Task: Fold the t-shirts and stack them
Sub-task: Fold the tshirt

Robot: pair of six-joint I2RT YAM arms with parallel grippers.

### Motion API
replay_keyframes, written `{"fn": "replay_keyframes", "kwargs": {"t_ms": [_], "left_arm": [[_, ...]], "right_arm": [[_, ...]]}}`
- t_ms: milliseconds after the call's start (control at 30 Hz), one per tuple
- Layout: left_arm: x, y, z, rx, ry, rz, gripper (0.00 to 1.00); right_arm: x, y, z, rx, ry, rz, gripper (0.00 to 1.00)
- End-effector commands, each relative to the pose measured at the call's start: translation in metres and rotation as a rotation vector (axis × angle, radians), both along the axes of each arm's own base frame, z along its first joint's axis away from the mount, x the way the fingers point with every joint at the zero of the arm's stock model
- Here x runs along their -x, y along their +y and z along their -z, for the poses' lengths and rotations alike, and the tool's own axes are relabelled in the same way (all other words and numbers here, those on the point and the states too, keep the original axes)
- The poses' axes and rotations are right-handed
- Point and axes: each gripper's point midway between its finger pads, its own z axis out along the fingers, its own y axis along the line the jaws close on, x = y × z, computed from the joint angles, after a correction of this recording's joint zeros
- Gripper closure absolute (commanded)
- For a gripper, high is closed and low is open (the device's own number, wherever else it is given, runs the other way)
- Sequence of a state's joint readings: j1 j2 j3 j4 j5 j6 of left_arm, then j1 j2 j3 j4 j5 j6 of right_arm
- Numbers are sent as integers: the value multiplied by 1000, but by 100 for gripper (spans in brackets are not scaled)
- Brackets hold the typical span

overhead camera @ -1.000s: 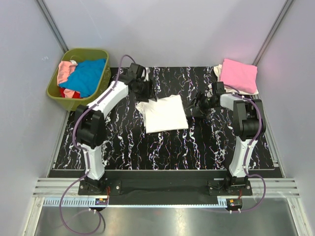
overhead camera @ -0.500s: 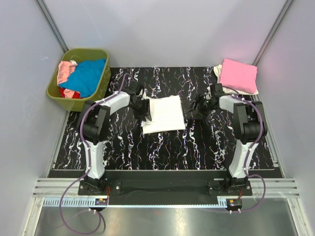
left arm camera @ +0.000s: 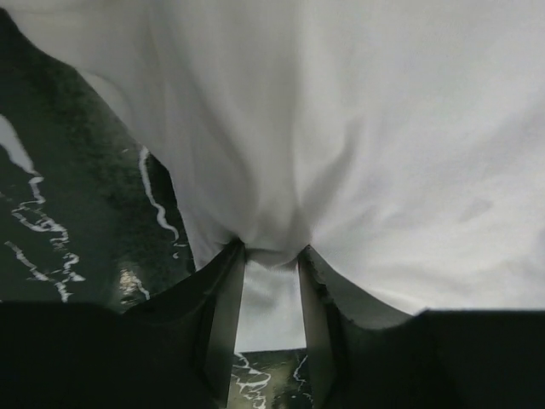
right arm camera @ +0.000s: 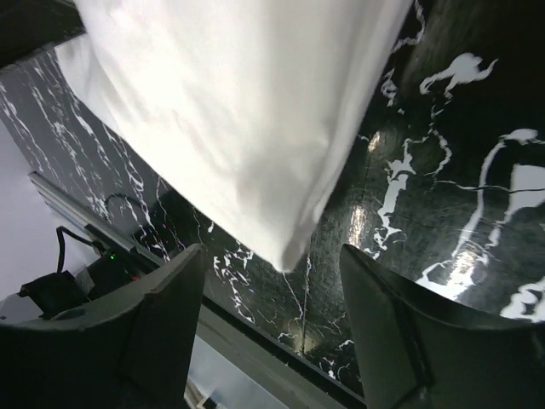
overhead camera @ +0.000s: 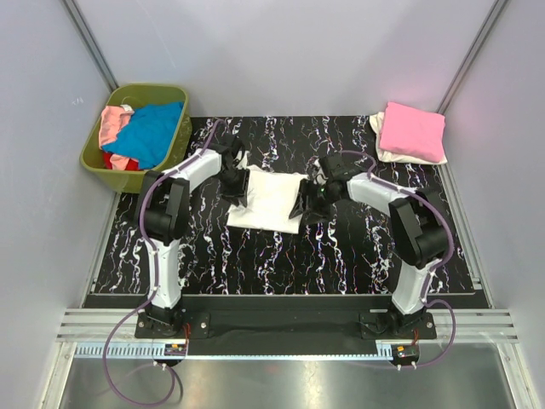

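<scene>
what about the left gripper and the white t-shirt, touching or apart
Touching. The left wrist view shows the white t-shirt puckered and pinched between the fingertips of the left gripper.

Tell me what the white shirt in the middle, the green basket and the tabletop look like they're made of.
White t-shirt: soft matte cloth, likely cotton knit; it creases and puckers. Basket: olive, probably moulded plastic; smooth rigid rim. Tabletop: glossy black surface with white marble-like veining, perhaps printed; it reflects light.
</scene>
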State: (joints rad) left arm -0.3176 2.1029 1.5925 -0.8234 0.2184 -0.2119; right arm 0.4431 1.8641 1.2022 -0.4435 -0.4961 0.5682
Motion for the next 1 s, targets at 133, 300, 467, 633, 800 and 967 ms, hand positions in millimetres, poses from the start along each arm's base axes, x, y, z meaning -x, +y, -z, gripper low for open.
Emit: {"fn": "replay_keyframes", "kwargs": {"t_ms": [133, 300, 467, 633, 800, 967], "left_arm": [[-11, 39, -20, -189, -56, 20, 55], [-10, 39, -50, -170, -124, -8, 45], [-14, 38, -83, -157, -183, -32, 37], [-8, 36, -122, -127, -254, -73, 35], [24, 39, -144, -90, -313, -105, 34], [69, 50, -140, -74, -308, -136, 34]], "right_arm": [[-37, -37, -55, 19, -147, 24, 20], [-76, -58, -46, -112, -124, 126, 20], [-114, -43, -32, -188, -106, 123, 22], [-141, -38, -4, -173, -61, 170, 25], [-152, -37, 21, -131, -20, 221, 29], [-146, -10, 40, -86, 8, 176, 37]]}}
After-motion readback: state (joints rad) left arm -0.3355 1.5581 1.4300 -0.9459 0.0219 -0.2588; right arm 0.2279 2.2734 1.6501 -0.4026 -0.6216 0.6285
